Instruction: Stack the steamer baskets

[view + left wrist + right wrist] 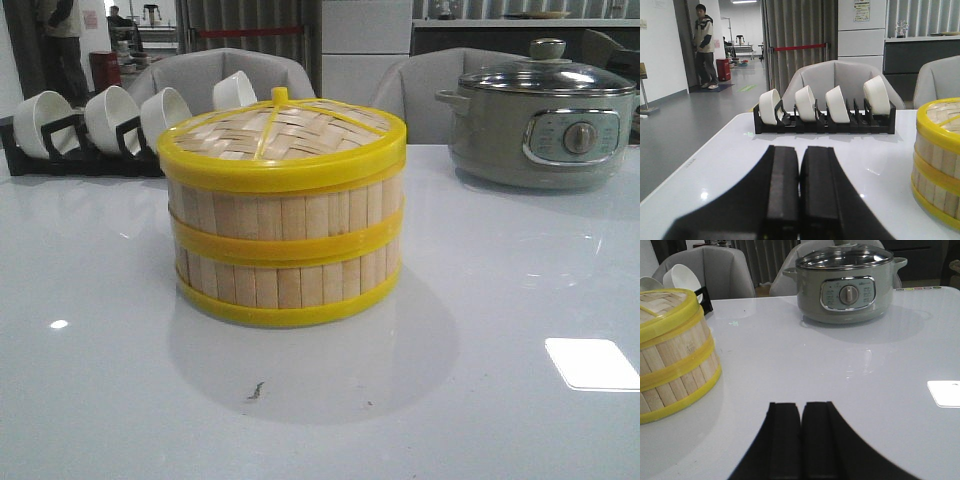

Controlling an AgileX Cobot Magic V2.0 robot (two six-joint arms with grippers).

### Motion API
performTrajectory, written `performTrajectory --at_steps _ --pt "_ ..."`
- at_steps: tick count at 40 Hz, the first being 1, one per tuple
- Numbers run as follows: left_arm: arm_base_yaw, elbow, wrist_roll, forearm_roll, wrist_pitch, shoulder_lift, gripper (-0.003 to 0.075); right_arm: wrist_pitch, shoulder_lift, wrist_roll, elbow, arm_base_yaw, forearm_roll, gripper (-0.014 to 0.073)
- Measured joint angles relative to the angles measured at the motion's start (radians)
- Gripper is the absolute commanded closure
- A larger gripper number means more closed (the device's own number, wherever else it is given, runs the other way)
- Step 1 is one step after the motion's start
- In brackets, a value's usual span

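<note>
Front view: the steamer baskets (283,225) are seen already stacked, one ring seated squarely on the other and capped by a woven lid (280,135), near the middle of the table (500,300). The stacking step is judged done. In the wrist views the left hand (799,187) and the right hand (800,440) are each pressed together on nothing, low over the table and apart from the stack. Only withdrawal is judged to be left.

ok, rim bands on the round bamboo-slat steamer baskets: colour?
Yellow bands, clearest in the front view.
</note>
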Motion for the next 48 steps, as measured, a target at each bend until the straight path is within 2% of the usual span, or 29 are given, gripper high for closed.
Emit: performTrajectory --at_steps 48 --pt "0.000 0.000 0.000 0.000 0.000 0.000 0.0636 -0.028 0.000 0.000 0.000 0.007 -0.006 0.0567"
